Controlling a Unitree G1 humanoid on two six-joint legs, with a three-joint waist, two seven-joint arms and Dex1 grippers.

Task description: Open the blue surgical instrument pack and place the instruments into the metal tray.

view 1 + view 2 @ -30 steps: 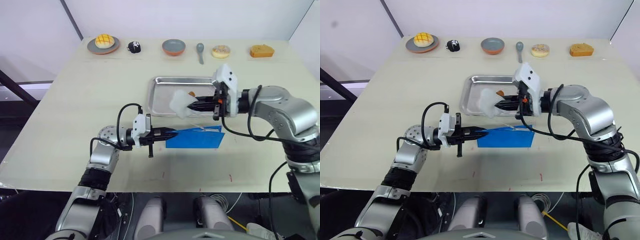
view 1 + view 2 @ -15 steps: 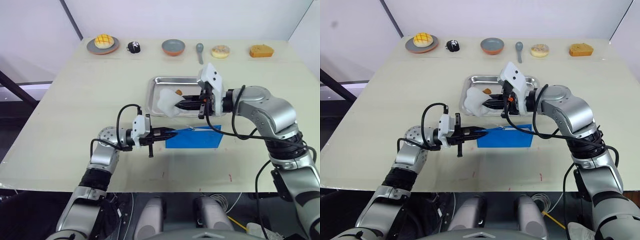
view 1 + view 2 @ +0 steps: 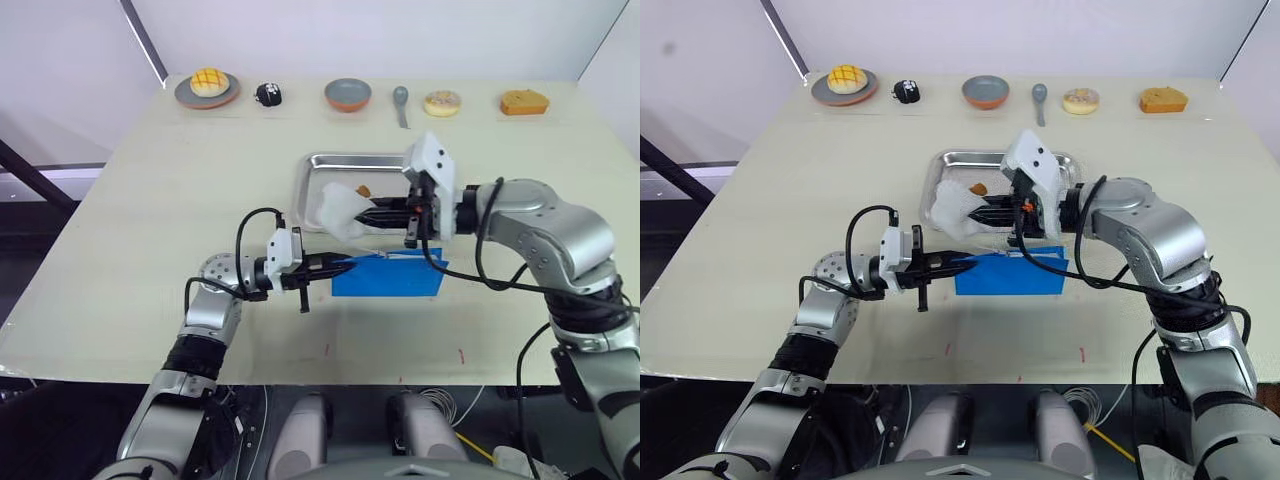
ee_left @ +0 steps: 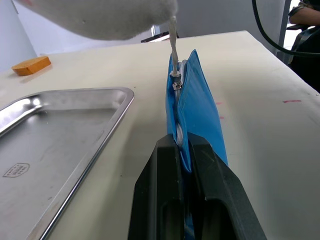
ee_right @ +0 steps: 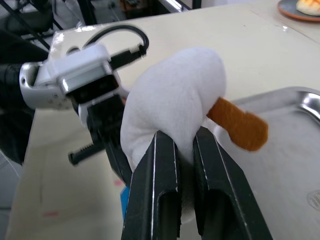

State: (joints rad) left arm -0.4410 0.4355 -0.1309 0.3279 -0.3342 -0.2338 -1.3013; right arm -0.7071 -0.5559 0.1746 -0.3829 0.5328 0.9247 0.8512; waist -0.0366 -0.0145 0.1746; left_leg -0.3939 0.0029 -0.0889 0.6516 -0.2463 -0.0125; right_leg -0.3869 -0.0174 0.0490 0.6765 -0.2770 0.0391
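Left wrist view: left tool (image 4: pixel 181 150), two black fingers closed tight on the near edge of the blue surgical instrument pack (image 4: pixel 197 107), which stands on edge on the counter (image 4: pixel 260 90) just beside the metal tray (image 4: pixel 60 125). Zipper slider (image 4: pixel 175 84) sits at the pack's upper seam, with a whitish cord (image 4: pixel 172 37) rising from it to a white plush pull (image 4: pixel 100 15) above. Right wrist view: right tool (image 5: pixel 176 150), fingers pinched into the white plush pull's soft body; an orange tab (image 5: pixel 239 126) projects from the plush. Left eye view: right tool holds the plush above the tray's near-left part, apart from the pack, the cord spanning between; left tool pins the pack's left end, and the pack lies near the tray's front rim. Tray appears bare; no instruments can be made out, presumably inside the pack. Far edge of counter, left to right: plate with yellow bun (image 3: pixel 207 86), small black item (image 3: pixel 268 94), bowl (image 3: pixel 347 95), grey spoon (image 3: pixel 400 100), doughnut (image 3: pixel 441 102), brown cake slice (image 3: pixel 524 101). Step in hand, by judgement: unzipping the pack, one tool anchoring, the other drawing the pull. Next move calls for pulling along the seam line while the anchor holds firm, then folding the pack open.
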